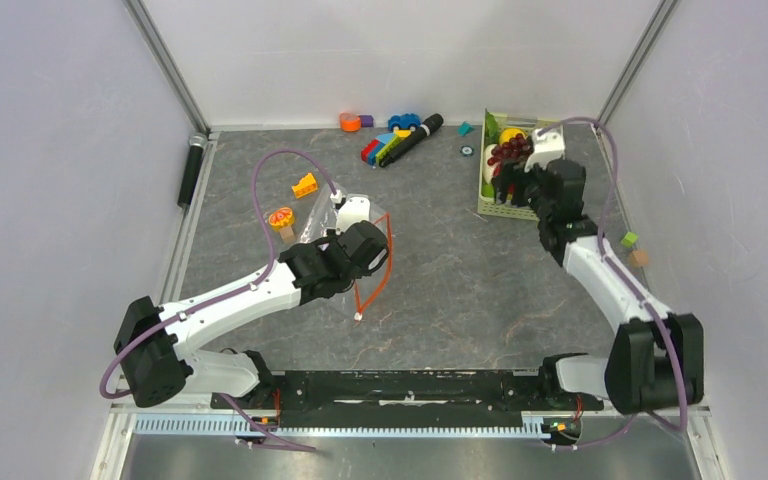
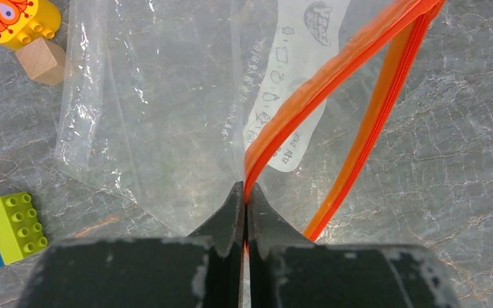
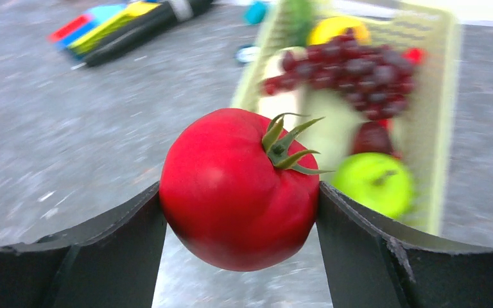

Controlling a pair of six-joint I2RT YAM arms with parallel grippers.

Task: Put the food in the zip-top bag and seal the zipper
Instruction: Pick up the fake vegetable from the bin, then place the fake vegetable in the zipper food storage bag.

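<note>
Left pincer (image 2: 245,192) pinches one clear crinkly plastic bag's (image 2: 154,115) red-orange zipper strip (image 2: 334,70); right pincer (image 3: 239,192) grips one red plastic tomato (image 3: 224,192).

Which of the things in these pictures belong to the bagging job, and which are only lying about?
Belong to the job: zip-top bag, its orange zipper pinched by the left gripper, red tomato held in the right gripper, grape bunch, green fruit.
Lying about: toy building blocks, black microphone, wooden cube, butterfly-print toy block, yellow brick.
</note>
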